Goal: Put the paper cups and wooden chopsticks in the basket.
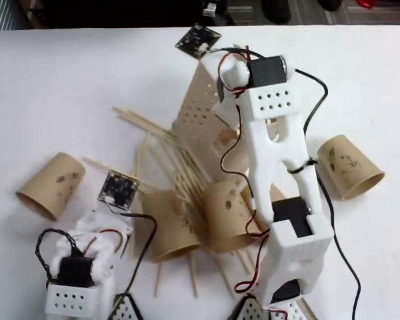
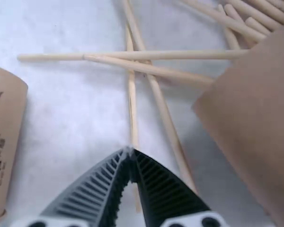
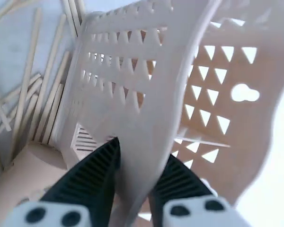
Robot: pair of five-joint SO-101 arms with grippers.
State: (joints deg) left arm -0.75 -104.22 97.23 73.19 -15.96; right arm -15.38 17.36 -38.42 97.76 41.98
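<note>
Chopsticks (image 1: 153, 130) and cups (image 1: 227, 213) block the middle, basket (image 1: 197, 107) behind, table (image 1: 67, 87) margins passable

A white table (image 1: 53, 80) bears paper cups (image 1: 51, 185), scattered chopsticks (image 1: 147, 125), tilted basket (image 1: 197, 100).

The right gripper (image 1: 223, 85) is up against the tipped basket (image 1: 195, 110), tight to its perforated wall. Wooden chopsticks (image 1: 161, 150) sprawl loose between it and the left gripper (image 1: 112, 230). Two middle cups (image 1: 168, 227) lie on their sides among the sticks, one just beside the left gripper. A far-left cup (image 1: 51, 185) lies on that gripper's outer side, and a far-right cup (image 1: 350, 167) sits well apart from the right gripper.
</note>
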